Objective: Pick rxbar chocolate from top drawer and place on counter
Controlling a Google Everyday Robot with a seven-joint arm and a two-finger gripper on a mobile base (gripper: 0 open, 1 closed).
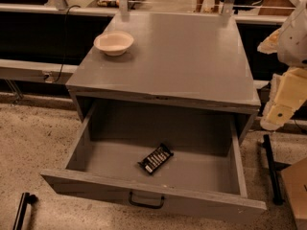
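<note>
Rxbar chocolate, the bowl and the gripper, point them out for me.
rxbar chocolate (156, 158): camera view, middle of its black wrapper.
bowl (113, 42): camera view, its cream inner hollow.
gripper (277, 115): camera view, its pale lower end, at the picture's right edge.

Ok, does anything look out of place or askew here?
Nothing damaged or spilled. The snack bar lies askew in the open drawer; the bowl sits upright on the counter. The hand hangs beside the counter's right edge.
</note>
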